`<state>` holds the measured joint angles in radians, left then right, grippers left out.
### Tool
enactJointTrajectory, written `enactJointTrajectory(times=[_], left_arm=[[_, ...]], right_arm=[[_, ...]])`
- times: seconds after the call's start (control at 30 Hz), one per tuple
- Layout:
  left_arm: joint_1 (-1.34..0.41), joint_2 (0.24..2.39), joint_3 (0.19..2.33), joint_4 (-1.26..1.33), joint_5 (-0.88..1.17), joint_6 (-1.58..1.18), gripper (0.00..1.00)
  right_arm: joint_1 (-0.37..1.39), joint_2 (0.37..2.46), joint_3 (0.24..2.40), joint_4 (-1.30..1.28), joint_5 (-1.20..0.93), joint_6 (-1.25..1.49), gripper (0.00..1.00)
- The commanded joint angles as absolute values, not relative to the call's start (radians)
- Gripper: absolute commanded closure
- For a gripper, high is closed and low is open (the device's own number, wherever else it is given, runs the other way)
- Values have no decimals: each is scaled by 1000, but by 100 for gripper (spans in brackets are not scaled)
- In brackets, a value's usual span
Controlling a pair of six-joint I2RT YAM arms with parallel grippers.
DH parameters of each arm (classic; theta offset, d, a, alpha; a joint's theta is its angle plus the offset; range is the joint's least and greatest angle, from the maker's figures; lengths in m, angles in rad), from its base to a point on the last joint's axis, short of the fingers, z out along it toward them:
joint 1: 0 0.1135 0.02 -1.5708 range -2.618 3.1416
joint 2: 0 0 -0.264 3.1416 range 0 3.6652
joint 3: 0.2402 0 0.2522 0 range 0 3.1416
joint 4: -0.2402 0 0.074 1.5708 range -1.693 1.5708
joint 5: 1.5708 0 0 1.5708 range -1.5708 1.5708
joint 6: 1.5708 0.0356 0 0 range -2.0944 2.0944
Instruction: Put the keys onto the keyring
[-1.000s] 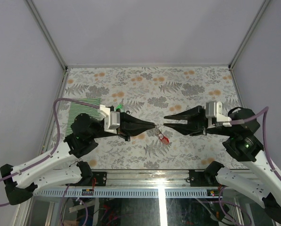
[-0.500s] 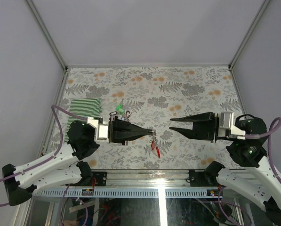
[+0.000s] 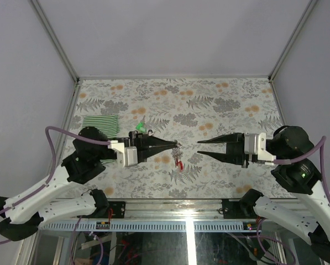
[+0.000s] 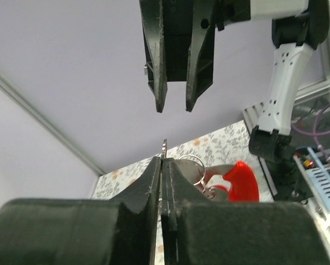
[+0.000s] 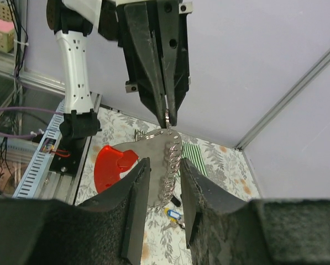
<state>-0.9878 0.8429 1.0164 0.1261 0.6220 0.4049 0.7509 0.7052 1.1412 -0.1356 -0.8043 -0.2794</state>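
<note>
My left gripper (image 3: pixel 179 144) is shut on the keyring (image 3: pixel 178 150) and holds it above the table; a red tag (image 3: pixel 179 163) hangs from it. In the left wrist view the jaws (image 4: pixel 163 159) pinch a thin metal edge, with a ring (image 4: pixel 193 164) and the red tag (image 4: pixel 242 182) beside them. My right gripper (image 3: pixel 199 148) is open and empty, just right of the keyring. In the right wrist view (image 5: pixel 163 165) the keyring's metal plate with several rings (image 5: pixel 173 154) hangs between its open fingers. A green-tagged key (image 3: pixel 141 127) and a blue-tagged key (image 5: pixel 174 214) lie on the table.
A green-and-white striped cloth (image 3: pixel 100 122) lies at the left of the floral table cover (image 3: pixel 225 105). White walls with metal frame posts enclose the back and sides. The metal rail (image 3: pixel 187 225) runs along the near edge.
The right gripper has drawn back to the right, away from the left gripper's tip, and stays open. The left gripper has kept hold of the keyring, shifting slightly; the red tag has swung.
</note>
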Motion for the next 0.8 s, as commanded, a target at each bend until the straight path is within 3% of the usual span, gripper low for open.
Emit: enactJointTrajectory(times=[0.0, 0.37, 0.77], left_arm=[[-1002, 860, 1108, -81, 556, 625, 100], [-1163, 883, 1133, -152, 276, 938, 100], [-1250, 899, 1128, -137, 151, 1099, 100]], right_arm=[[754, 714, 1159, -160, -806, -350, 65], [754, 669, 1010, 33, -800, -407, 69], [755, 675, 997, 2, -770, -551, 70]])
